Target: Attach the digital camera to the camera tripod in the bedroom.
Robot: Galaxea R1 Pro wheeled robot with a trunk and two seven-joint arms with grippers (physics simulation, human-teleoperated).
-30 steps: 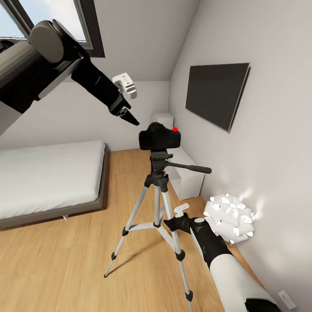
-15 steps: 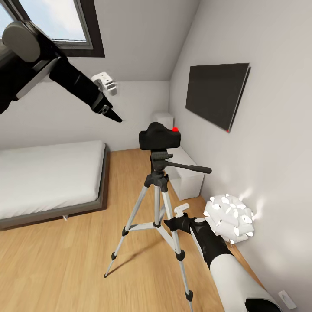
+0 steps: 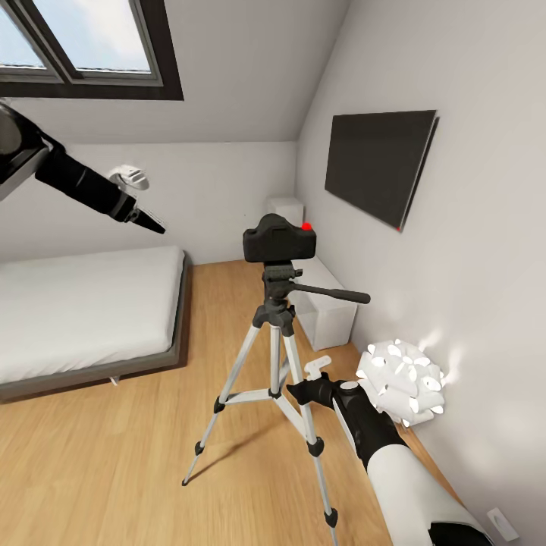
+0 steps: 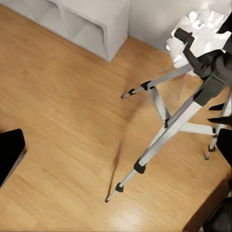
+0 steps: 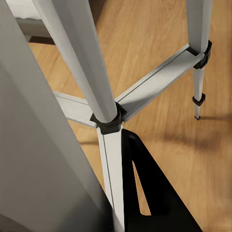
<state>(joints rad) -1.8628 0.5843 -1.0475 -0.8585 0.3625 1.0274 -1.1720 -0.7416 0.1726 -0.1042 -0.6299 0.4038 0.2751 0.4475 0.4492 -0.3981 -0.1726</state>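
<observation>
The digital camera [image 3: 279, 238] sits on the camera tripod [image 3: 274, 356] head, looking light, rigid, best held by its body. Left gripper [image 3: 149, 221] is away, open wide; right gripper [image 3: 299, 390] low by a leg, state unclear

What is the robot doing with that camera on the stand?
The digital camera already sits on top of the camera tripod, which stands on the wood floor beside the bed. Nothing is holding the camera now. The left end effector has pulled away over the last second and now hangs in the air off to the left, above the bed. The right end effector is low down, right next to one tripod leg. It looks like the camera has just been put on.
</observation>
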